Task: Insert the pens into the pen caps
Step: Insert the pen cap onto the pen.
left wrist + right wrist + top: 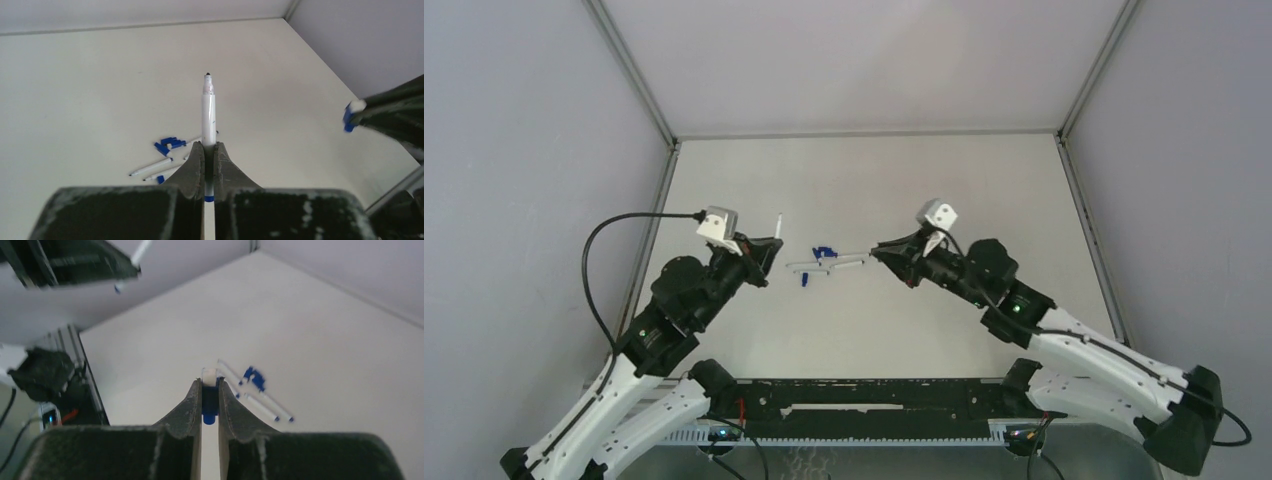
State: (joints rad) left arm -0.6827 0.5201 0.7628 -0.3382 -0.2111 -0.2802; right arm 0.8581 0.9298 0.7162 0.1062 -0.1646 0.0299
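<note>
My left gripper (pixel 773 248) (pixel 209 148) is shut on a white pen (pixel 208 112) (pixel 778 224), whose dark tip points up and away from the fingers. To its right, my right gripper (pixel 877 252) (pixel 210 383) is shut on a dark blue pen cap (pixel 210 407) with a white end (pixel 210 373) showing past the fingertips. That cap also shows in the left wrist view (pixel 351 116). Between the grippers, loose pens (pixel 802 266) (pixel 150 167) (pixel 260 407) lie on the table beside loose blue caps (pixel 824 250) (pixel 169 144) (pixel 254 377).
One more blue cap (pixel 805 281) lies just in front of the loose pens. The white table (pixel 944 180) is enclosed by grey walls, with metal posts (pixel 629 70) at the back corners. A black rail (pixel 864 400) runs along the near edge between the arm bases.
</note>
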